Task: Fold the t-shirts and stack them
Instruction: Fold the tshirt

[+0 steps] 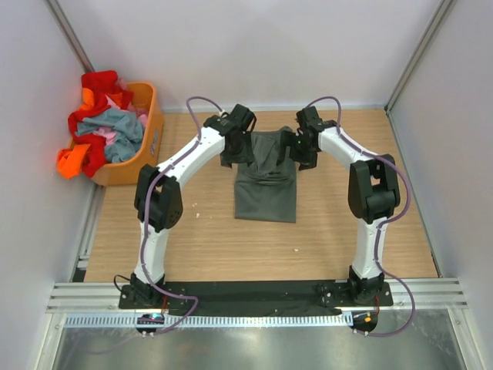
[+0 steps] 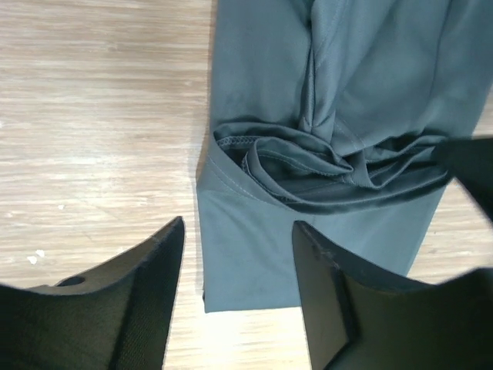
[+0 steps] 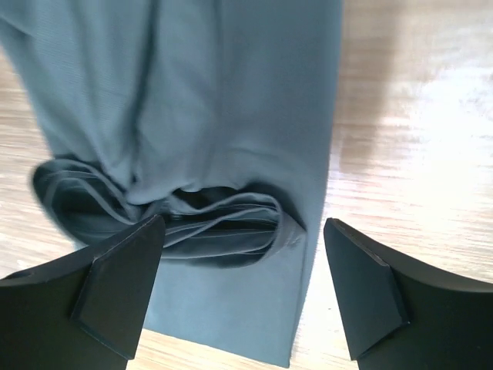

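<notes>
A plain dark grey t-shirt (image 1: 266, 189) lies on the wooden table (image 1: 200, 239), folded into a long narrow strip with a bunched roll of cloth across its middle. My left gripper (image 1: 235, 150) hovers over the middle of the strip's left edge, open, with nothing between its fingers (image 2: 150, 289). My right gripper (image 1: 302, 150) hangs over the middle of the right edge, jaws wide open and empty, the roll of cloth (image 3: 216, 223) just beyond them. More t-shirts, red (image 1: 100, 83), blue-grey (image 1: 117, 127), pink (image 1: 104, 139) and orange (image 1: 69, 162), are heaped in the basket.
The orange plastic basket (image 1: 152, 135) stands at the table's far left corner against the white wall. White walls close in the table on the left, back and right. A metal rail (image 1: 254, 294) with both arm bases runs along the near edge.
</notes>
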Action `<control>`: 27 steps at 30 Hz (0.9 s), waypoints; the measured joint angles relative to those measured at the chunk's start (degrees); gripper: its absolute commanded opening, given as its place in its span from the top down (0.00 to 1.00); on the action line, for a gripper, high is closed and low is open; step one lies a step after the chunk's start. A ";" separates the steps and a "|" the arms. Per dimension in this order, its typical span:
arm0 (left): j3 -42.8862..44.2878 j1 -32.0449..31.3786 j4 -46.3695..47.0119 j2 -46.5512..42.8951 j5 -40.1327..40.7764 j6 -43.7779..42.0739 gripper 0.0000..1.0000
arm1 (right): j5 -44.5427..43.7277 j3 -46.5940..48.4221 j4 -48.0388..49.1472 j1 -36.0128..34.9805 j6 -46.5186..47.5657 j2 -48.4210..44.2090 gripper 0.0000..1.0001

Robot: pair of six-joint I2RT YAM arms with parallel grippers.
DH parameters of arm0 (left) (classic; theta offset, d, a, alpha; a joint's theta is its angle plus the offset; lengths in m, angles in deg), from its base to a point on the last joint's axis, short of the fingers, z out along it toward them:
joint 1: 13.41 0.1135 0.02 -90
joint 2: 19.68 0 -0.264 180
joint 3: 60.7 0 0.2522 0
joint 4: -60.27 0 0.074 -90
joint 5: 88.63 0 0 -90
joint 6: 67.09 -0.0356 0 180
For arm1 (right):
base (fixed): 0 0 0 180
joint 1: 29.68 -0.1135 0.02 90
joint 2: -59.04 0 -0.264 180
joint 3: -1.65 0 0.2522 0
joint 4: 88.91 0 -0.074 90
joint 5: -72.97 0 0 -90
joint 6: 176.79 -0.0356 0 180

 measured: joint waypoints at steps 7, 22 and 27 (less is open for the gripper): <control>-14.84 -0.63 5.35 -10.21 -2.47 -0.81 0.64 | -0.50 -2.73 1.09 -0.33 0.37 -6.75 0.31; -22.38 -5.09 17.27 -4.61 -4.68 -0.59 1.00 | 1.49 -22.95 9.22 -8.76 -2.16 -14.40 0.99; -20.02 -5.38 18.27 0.31 -3.54 -0.42 1.00 | 1.20 -22.18 9.81 -8.57 -2.10 -10.95 0.99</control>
